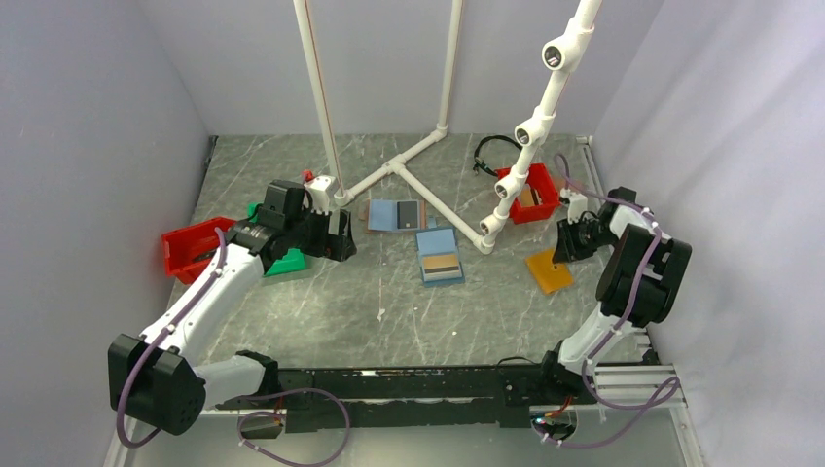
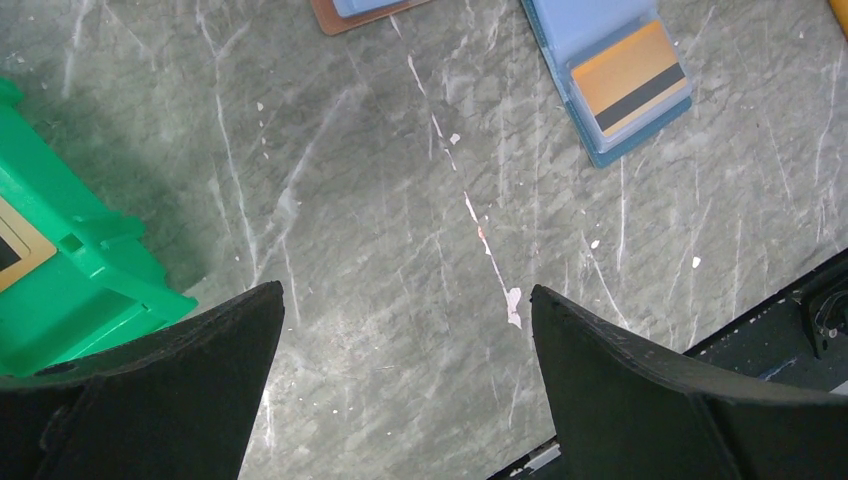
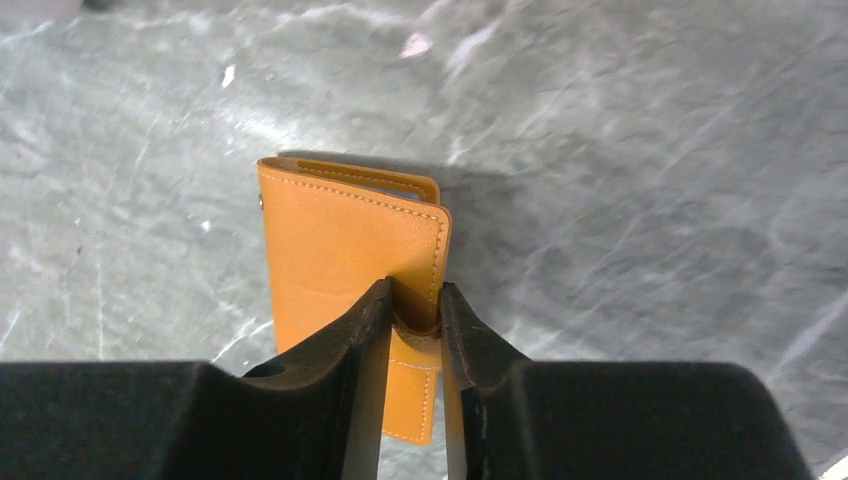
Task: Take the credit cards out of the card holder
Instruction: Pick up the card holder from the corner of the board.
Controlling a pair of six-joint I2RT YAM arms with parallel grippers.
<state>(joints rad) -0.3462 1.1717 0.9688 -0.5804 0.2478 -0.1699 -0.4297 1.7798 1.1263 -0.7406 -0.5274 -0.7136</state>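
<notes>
Over the desk (image 1: 389, 311), from the top camera, found the card holder (image 1: 549, 271) lying folded shut near the right side, orange-brown face up, with the right jaws lowered onto its far edge. Counted one open blue holder (image 1: 394, 215) mid-desk showing a dark card (image 1: 410, 214), and a second blue holder (image 1: 440, 255) just in front showing a tan card (image 1: 443, 264). Noted a red bin (image 1: 195, 248) at the left with something dark inside, a green bin (image 1: 284, 261) beside the left arm's wrist, and another red bin (image 1: 530, 195) at the back right holding a flat tan piece.

Through the left wrist camera, saw the left jaws spread wide above bare desk, gripping nothing. Made out the tan card's dark stripe inside its blue pocket, and a gold-rimmed dark item in the green bin.

Through the right wrist camera, saw the right jaws pinching the card holder's stitched edge near one corner, leather pressed between both tips. Spotted a small stud (image 3: 262, 201) on the opposite edge.
</notes>
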